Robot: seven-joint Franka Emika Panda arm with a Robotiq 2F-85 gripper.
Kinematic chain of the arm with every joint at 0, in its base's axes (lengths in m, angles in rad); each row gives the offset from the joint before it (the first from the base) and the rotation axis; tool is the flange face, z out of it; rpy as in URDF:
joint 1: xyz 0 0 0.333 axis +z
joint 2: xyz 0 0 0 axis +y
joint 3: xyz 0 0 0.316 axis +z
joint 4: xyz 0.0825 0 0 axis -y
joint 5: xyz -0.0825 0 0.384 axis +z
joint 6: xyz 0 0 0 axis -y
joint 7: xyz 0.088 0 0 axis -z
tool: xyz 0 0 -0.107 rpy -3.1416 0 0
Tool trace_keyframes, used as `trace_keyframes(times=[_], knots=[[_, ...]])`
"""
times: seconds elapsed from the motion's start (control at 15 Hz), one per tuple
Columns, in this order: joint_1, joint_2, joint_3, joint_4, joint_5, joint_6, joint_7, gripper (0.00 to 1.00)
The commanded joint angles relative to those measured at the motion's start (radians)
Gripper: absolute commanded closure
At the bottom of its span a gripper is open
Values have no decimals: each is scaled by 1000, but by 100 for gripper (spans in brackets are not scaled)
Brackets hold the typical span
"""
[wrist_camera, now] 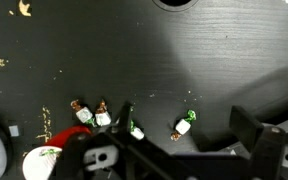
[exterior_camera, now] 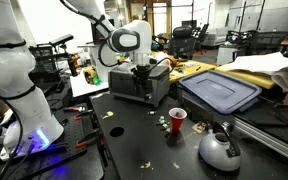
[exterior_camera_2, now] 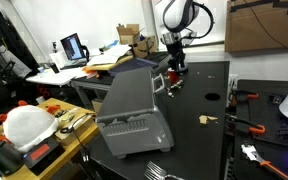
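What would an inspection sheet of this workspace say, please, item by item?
Surface: black table, crumbs scattered on it.
Job's things: red cup upright, apart from the toaster; small white-and-green bits lie by the cup.
Clutter: kettle, blue lid.
Grippers: gripper open, empty, above the table beside the toaster.
Cables: black ones along the robot arms.
Surroundings: laptop, cardboard box, office chairs.
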Motion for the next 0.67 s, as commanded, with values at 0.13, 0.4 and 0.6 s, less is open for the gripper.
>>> trace_keyframes(times=[0.13, 0.4, 0.6], knots=[[-8, 63, 1, -44, 68, 159, -26, 0], [-12, 147, 3, -26, 88, 259, -1, 0], [-17, 207, 4, -15, 105, 316, 19, 0]])
